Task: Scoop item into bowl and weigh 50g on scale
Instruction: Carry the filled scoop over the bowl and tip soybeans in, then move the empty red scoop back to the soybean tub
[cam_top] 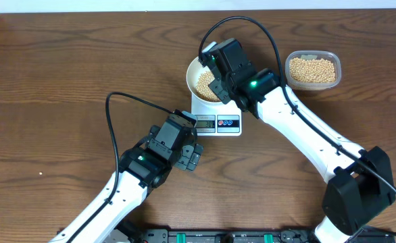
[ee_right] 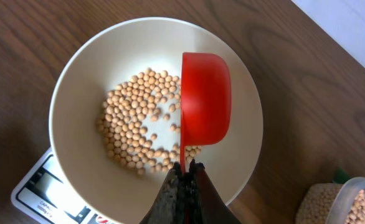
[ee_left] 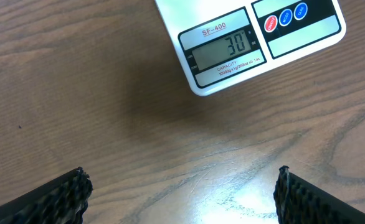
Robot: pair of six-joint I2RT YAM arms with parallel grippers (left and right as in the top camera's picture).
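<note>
Overhead: stretched in from 5 o'clock, right gripper (cam_top: 213, 81) over the bowl (cam_top: 192, 67) sitting on the scale (cam_top: 229, 124). Left gripper (cam_top: 192, 156) just beside the scale's 7 o'clock corner; wood table (cam_top: 49, 81) running wide toward 9 o'clock.

Left wrist: fingers (ee_left: 58, 199) spread wide, gripping nothing; display (ee_left: 223, 51) reading 30 at 1 o'clock.

Right wrist: pinched tight on the red scoop (ee_right: 205, 99), tipped on edge above beans (ee_right: 132, 130) in the bowl; tub (ee_right: 363, 182) at 5 o'clock.
</note>
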